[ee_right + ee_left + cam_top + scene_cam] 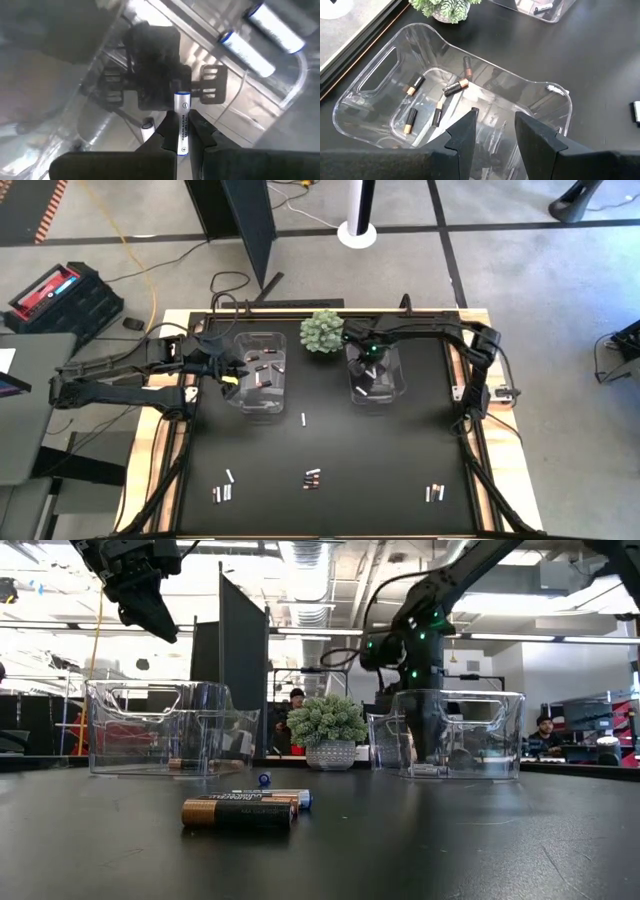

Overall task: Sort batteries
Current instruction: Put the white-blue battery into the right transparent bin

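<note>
the right gripper (182, 142) reaches down into the clear plastic bin on the right (400, 385), its two dark fingers clamped together on a pale silver-white cylindrical battery with a blue band at its end (182, 122). the battery stands lengthwise between the fingers, its blue-banded end pointing out toward the bin's floor. two more pale batteries with blue ends (247, 50) lie on the bin's floor nearby.

the left gripper (494, 132) hovers above the clear plastic bin on the left (380, 82), its two dark fingers apart with nothing between them. five dark batteries with copper ends (455, 88) lie scattered on this bin's floor.

a green spiky ball plant in a small pot (322, 332) sits between the two bins at the far side of the black table (380, 460). more loose batteries wait on the table: a lone one (303, 419) just in front of the left bin, and small clusters (312, 478) along the near edge, at the left, middle and right.

the step in hand looks like dropping a pale battery into the right bin. the next move calls for the right fingers to part so the battery falls among its matching kind, then for the arm to lift straight up, clear of the bin's walls. the free left gripper seems ready to go and fetch a dark battery from the table.
</note>
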